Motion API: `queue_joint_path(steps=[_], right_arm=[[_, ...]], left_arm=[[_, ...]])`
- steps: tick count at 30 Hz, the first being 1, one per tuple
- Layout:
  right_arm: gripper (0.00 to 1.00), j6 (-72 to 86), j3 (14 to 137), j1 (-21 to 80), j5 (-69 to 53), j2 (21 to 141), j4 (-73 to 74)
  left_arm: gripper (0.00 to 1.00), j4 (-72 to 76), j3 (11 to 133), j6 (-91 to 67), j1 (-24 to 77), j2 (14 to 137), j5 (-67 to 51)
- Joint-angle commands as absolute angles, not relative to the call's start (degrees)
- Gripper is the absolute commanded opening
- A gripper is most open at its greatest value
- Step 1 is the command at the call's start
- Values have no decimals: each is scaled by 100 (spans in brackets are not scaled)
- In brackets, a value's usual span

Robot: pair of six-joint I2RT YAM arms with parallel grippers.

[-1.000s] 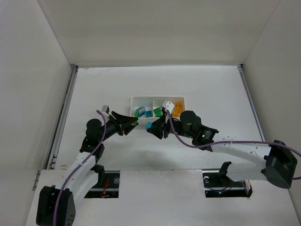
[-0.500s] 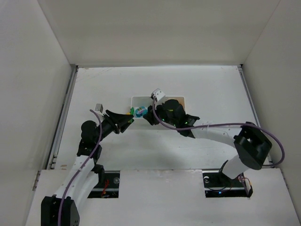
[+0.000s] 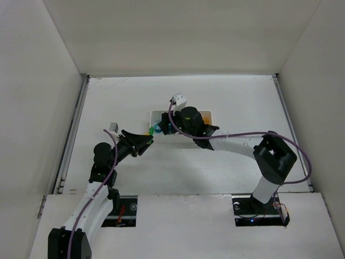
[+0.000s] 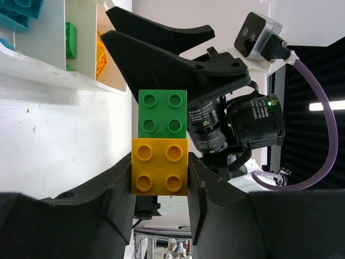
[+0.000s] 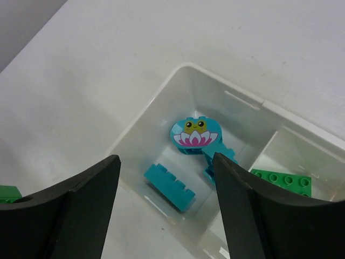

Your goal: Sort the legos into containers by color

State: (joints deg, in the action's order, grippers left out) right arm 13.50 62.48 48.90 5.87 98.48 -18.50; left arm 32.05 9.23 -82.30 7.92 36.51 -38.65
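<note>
The white three-compartment tray [image 3: 155, 114] lies mid-table. My right gripper [image 5: 165, 156] is open and empty above its left compartment [image 5: 141, 135]. That compartment holds a rounded teal lego with a lotus picture [image 5: 194, 134], a teal brick [image 5: 168, 186] and another teal piece [image 5: 218, 159]. A green lego [image 5: 280, 181] lies in the middle compartment. My left gripper [image 4: 160, 162] is shut on a yellow lego [image 4: 160, 172] with a green lego [image 4: 162, 112] stuck to it. It holds them just in front of the tray's left end [image 3: 149, 131], close to my right gripper [image 3: 161, 128].
In the left wrist view the tray [image 4: 38, 62] shows teal [image 4: 16, 11], green [image 4: 70, 39] and orange [image 4: 101, 56] legos in its three compartments. The right arm [image 3: 237, 144] reaches across the table in front of the tray. White walls enclose the table.
My right gripper carried a teal brick from in front of the tray to over the left compartment and let it go there. My left gripper drew back slightly, still holding its legos.
</note>
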Motion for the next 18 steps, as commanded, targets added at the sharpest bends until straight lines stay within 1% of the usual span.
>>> queue_joint_path(steps=[1,5,6,7,8,10,14,18], right_arm=[[75,1774,6276,4777,861,9388,-2083],[75,2800,5522,4715,835,8449,-2091],[78,3047,5363,4698,791,8264,-2127],[84,3398,5118,4698,704,7983,-2240],[88,3688,4924,4698,642,7798,-2398],[91,4321,4563,4715,511,7542,-2810],[96,5157,4202,4741,19,7435,-3576],[97,5712,4184,4759,-596,7821,-4007]], left_arm=[[17,3840,853,-8095,830,3577,-3841],[17,4235,747,-7989,962,3700,-3806],[17,4384,712,-7981,1032,3700,-3762],[17,4542,660,-7937,1120,3691,-3701],[18,4692,607,-7858,1216,3674,-3631],[18,4877,510,-7691,1401,3682,-3472],[18,5132,466,-7410,1744,3770,-3261],[18,5229,527,-7208,2051,3832,-3077]])
